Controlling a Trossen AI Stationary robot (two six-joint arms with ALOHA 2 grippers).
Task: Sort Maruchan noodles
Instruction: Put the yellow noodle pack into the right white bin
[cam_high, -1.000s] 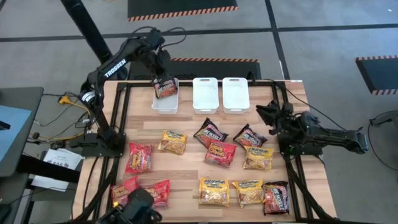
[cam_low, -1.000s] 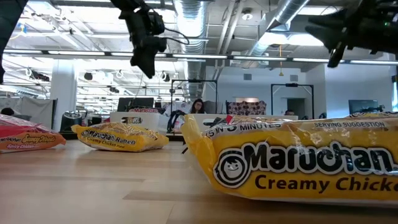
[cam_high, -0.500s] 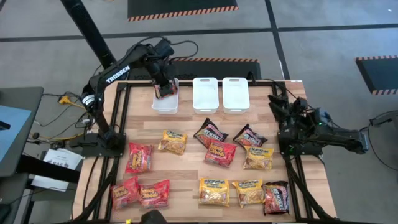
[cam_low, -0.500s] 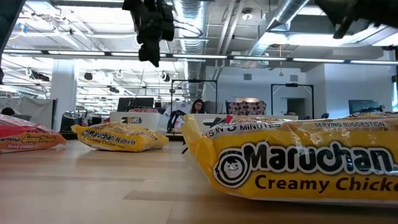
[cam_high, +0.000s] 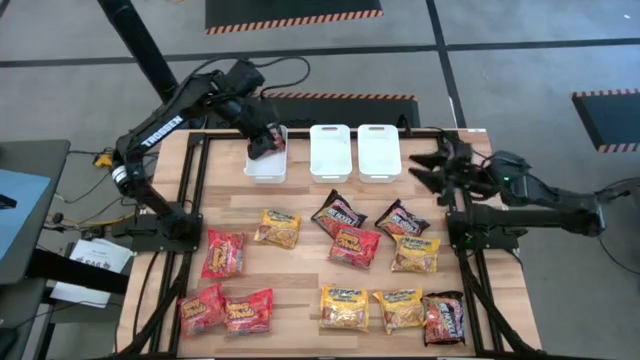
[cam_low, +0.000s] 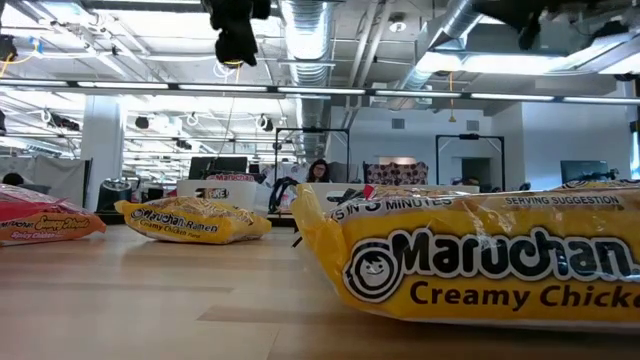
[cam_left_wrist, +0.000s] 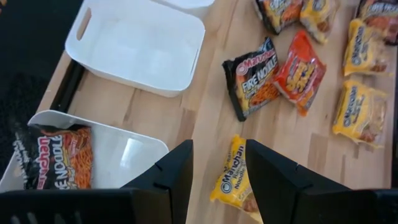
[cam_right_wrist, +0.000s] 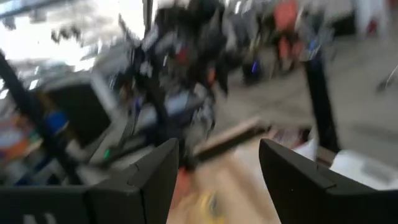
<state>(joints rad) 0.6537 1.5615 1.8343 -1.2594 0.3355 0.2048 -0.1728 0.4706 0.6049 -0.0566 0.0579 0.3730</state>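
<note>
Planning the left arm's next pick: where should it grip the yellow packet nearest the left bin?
Probably from straight above, pinching across the short width of the yellow packet at its puffy middle. It lies flat on the table, clear of its neighbours, so no side approach would get under it.

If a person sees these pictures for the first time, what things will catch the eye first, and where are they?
Most striking are the red, yellow and dark Maruchan noodles scattered across the wooden table. Along its far edge stand three white bins; the leftmost bin holds one dark packet, with the open left gripper above it. The open right gripper hangs over the table's right edge.
</note>
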